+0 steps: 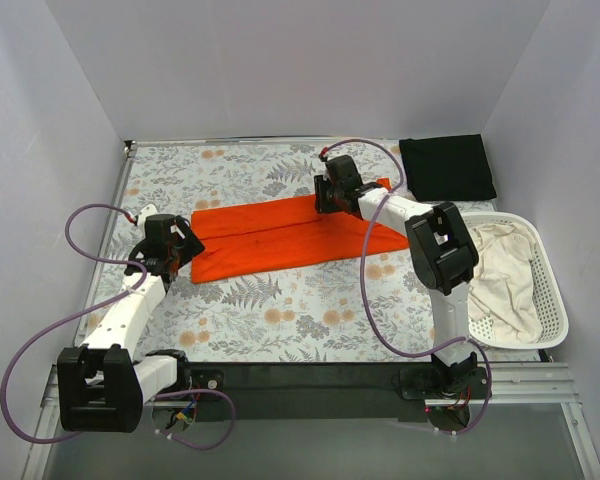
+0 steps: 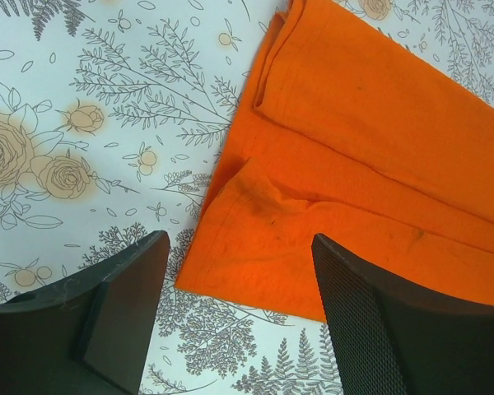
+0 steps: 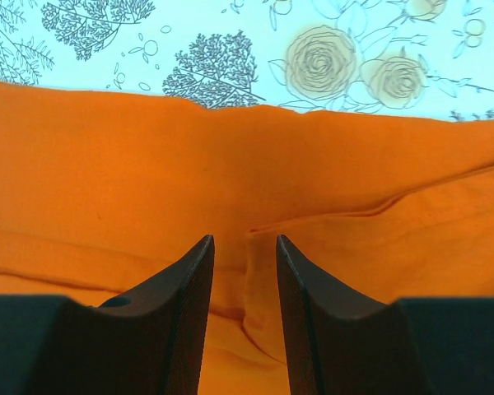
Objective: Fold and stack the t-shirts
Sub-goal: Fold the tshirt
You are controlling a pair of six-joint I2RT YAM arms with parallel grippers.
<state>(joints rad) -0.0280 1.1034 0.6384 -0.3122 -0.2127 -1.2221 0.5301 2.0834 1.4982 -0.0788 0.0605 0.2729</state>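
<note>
The orange t-shirt (image 1: 280, 235) lies folded lengthwise in a long band across the middle of the floral table. My left gripper (image 1: 185, 245) is open and empty just above the shirt's left end; its lower left corner (image 2: 255, 247) lies between the wide-apart fingers (image 2: 132, 288). My right gripper (image 1: 325, 200) is low over the shirt, short of its far edge, right of centre. Its jaws (image 3: 245, 239) stand narrowly apart with a raised ridge of orange fabric (image 3: 259, 263) between them. The black t-shirt (image 1: 447, 167) lies folded at the back right corner.
A white slatted basket (image 1: 552, 290) stands at the right edge with cream cloth (image 1: 505, 280) in it. Grey walls close in the table on the left, back and right. The floral cloth (image 1: 280, 310) shows bare in front of the orange shirt.
</note>
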